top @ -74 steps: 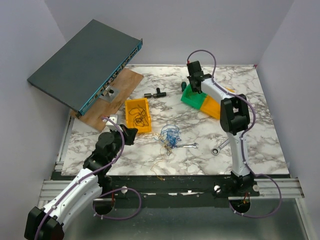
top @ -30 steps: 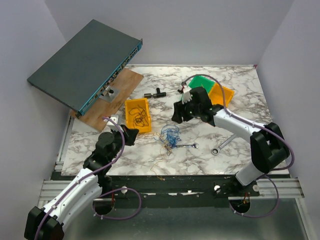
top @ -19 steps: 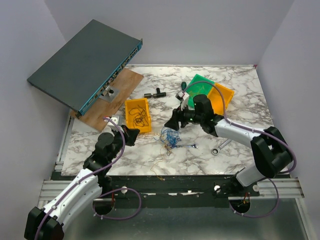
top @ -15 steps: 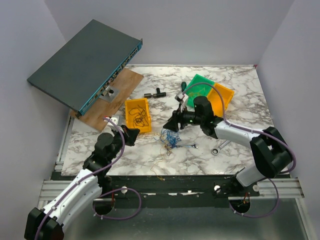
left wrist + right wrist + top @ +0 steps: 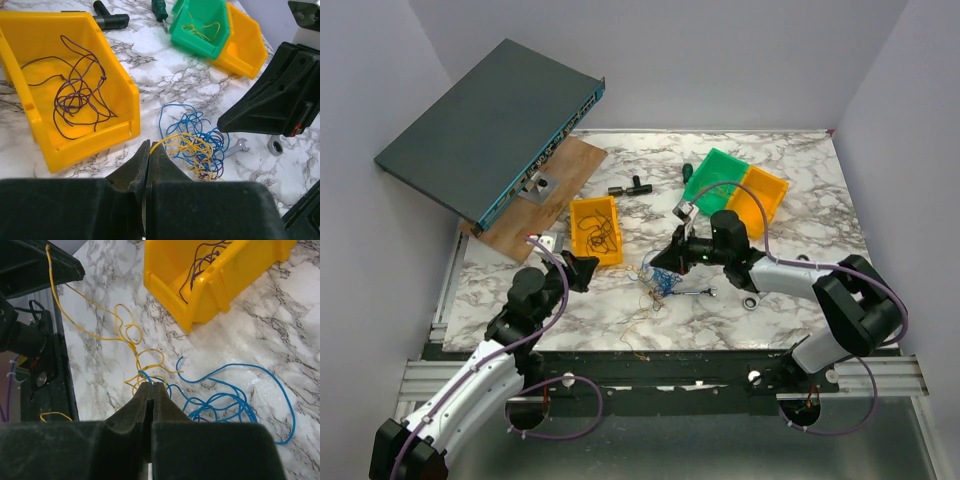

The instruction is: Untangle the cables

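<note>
Cables [image 5: 661, 277]: a small loose tangle of hair-thin wire loops, mostly blue with yellow and dark purple strands, lying on the marble table [image 5: 800, 200] just toward six o'clock from its centre. One yellow strand lifts away toward nine o'clock.
</note>
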Motion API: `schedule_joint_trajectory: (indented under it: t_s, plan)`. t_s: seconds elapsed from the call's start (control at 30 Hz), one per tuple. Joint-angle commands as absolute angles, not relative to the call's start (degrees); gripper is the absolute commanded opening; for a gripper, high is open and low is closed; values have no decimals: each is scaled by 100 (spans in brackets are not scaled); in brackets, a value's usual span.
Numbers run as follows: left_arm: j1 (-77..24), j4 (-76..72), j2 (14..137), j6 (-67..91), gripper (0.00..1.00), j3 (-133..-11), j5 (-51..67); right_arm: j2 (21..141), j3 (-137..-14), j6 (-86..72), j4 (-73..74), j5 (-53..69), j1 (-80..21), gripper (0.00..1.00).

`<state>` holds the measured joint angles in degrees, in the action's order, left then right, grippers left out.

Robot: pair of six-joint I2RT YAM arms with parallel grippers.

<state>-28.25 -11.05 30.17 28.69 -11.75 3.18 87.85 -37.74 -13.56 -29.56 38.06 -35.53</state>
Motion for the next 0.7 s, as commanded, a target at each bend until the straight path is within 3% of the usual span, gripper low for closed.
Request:
schedule_joint_trajectory:
  t_s: [0.0, 0.23, 0.43, 0.6, 0.63, 0.67]
  plan:
    - [-2856, -1070, 2848, 2790, 0, -1132, -117, 8544, -3340, -1524, -3769, 2990, -3586, 1]
    - [-2856, -343, 1675, 3030, 0, -950, -1352, 7848, -2669, -2121, -3452, -2266, -3577, 1]
    - [-2855, 579, 748, 3429, 0, -931, -2437, 7744, -2500, -2619, -3250, -4342, -3564, 1]
    - [-2856, 690, 231, 3643, 0, -733, -2626, 8107, -2831, -2314, -3126, -3513, -3493, 1]
    - [-2856, 596, 248, 3627, 0, -702, -2531, 8153, -2818, -2194, -3263, -3078, -3495, 3]
    - [-2856, 492, 304, 3601, 0, -671, -2383, 8184, -2813, -1943, -3446, -2487, -3498, 12]
